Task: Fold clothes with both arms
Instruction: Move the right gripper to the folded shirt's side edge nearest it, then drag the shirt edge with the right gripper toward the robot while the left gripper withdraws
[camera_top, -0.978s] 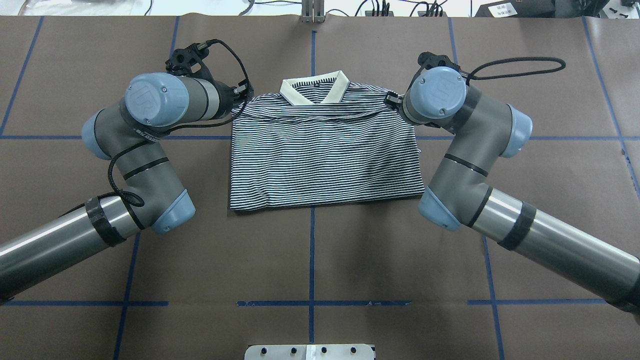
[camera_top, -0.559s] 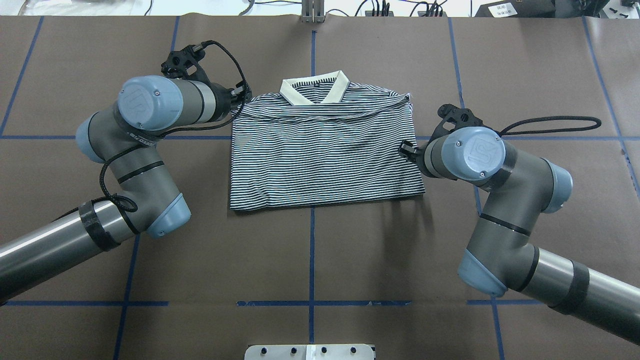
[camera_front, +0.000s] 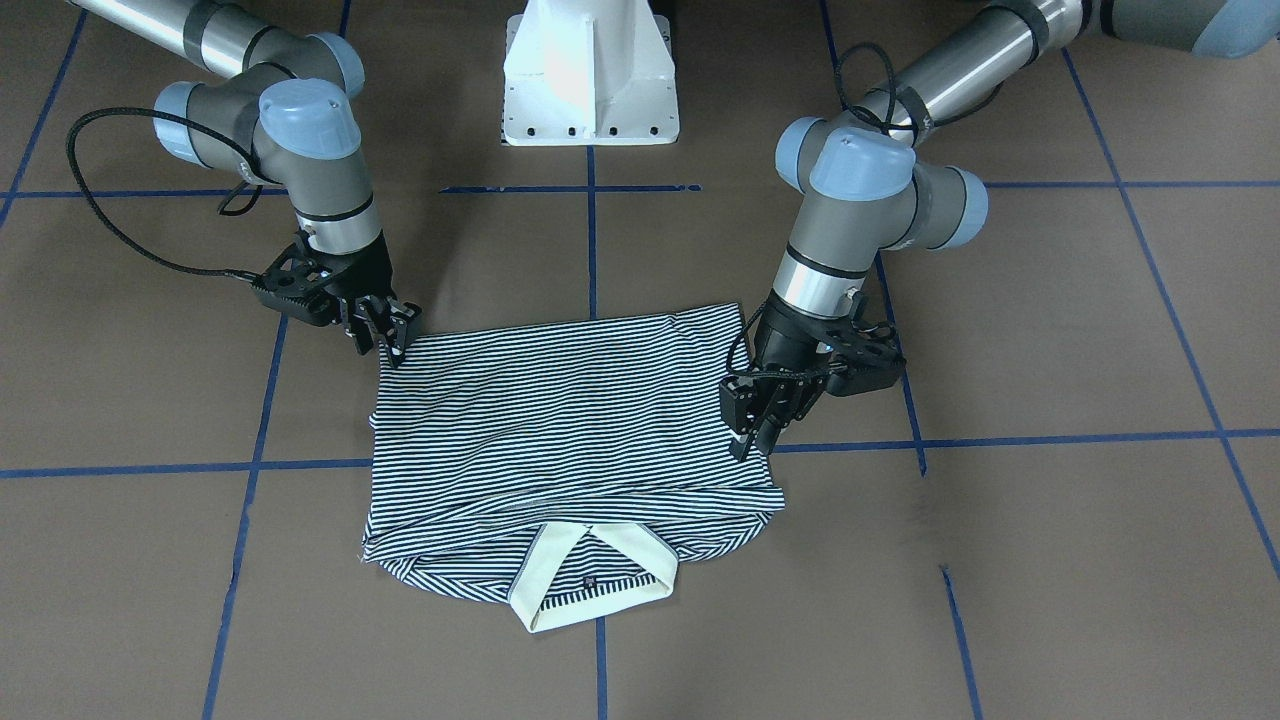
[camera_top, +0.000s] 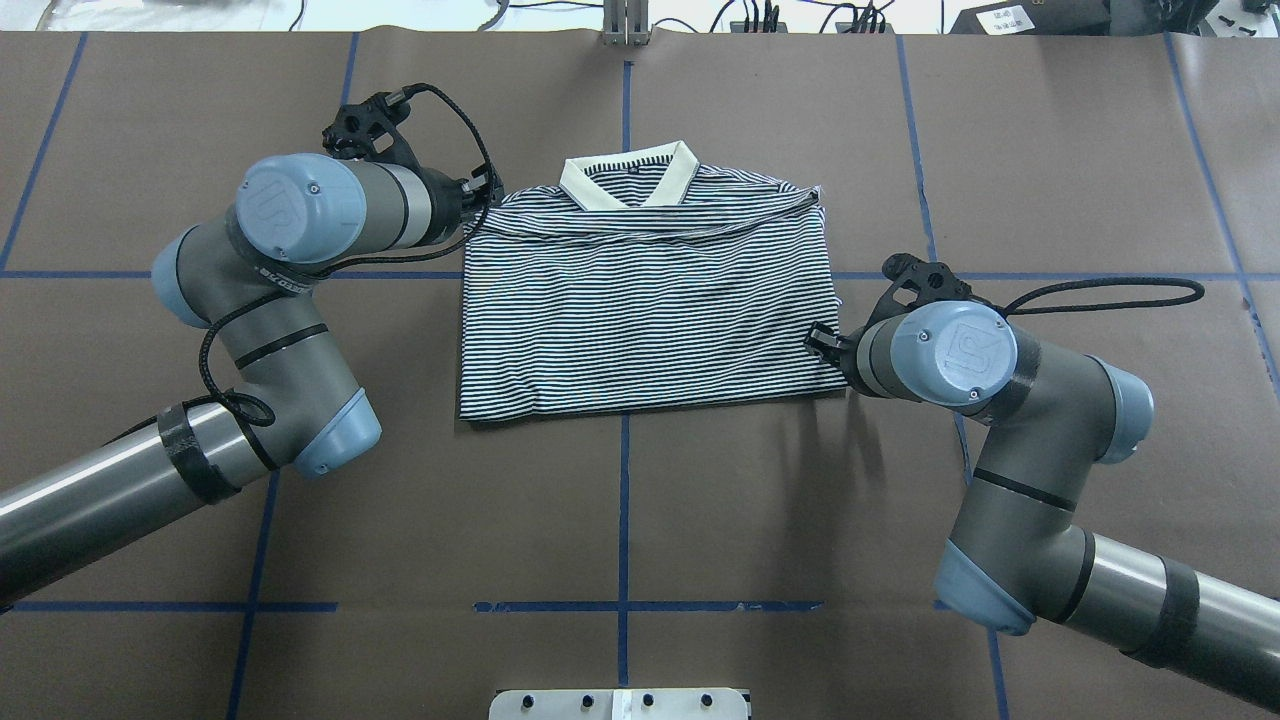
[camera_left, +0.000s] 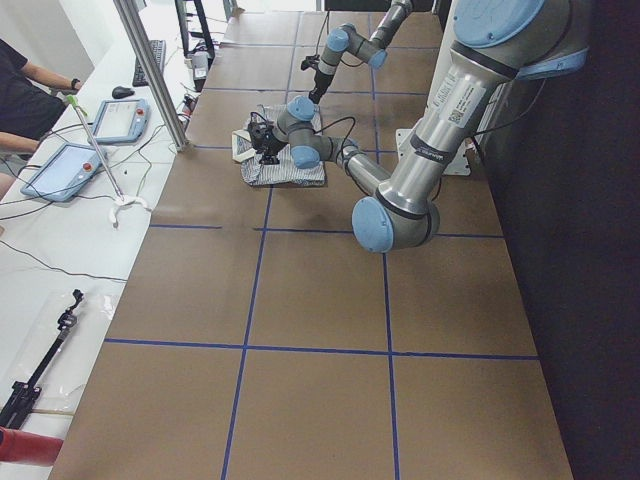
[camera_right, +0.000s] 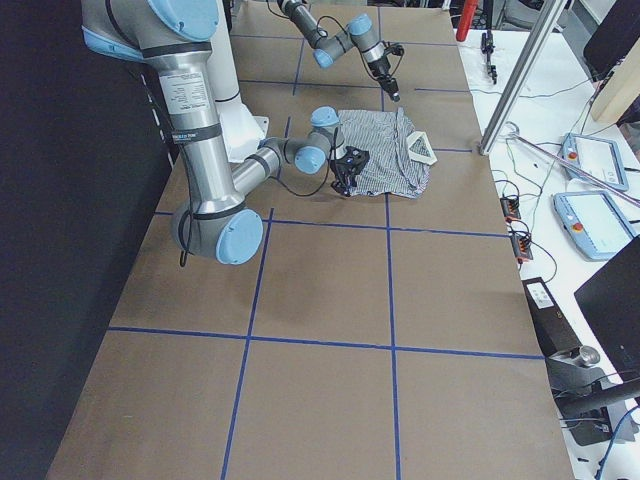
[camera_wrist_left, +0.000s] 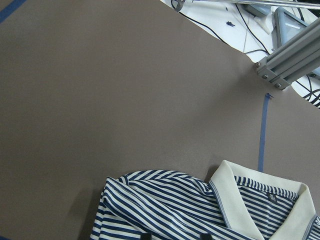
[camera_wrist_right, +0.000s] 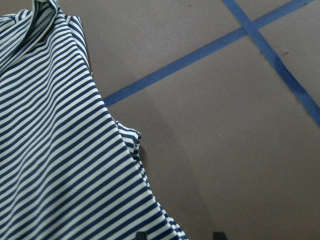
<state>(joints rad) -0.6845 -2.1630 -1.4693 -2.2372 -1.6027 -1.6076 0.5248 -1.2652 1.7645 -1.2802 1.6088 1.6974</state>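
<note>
The striped polo shirt (camera_top: 640, 310) lies folded into a rectangle at the table's middle, with its cream collar (camera_top: 628, 180) on the far side. My left gripper (camera_top: 478, 200) is open at the shirt's far left shoulder; in the front view it (camera_front: 755, 435) hovers just above the cloth edge. My right gripper (camera_top: 818, 340) is open at the shirt's right edge near the near corner; in the front view it (camera_front: 385, 335) stands over that corner. Both wrist views show striped cloth (camera_wrist_left: 165, 205) (camera_wrist_right: 55, 150) below spread fingertips.
Brown table cover with blue tape grid lines. The white pedestal base (camera_front: 590, 75) stands at the robot's side. A metal post (camera_top: 624, 25) stands at the far edge, with cables behind it. A person and tablets (camera_left: 75, 165) are beyond the far edge.
My right gripper has moved from the shirt's far right shoulder back along the right edge toward the near corner. My left arm shifted slightly outward and then stayed at the left shoulder.
</note>
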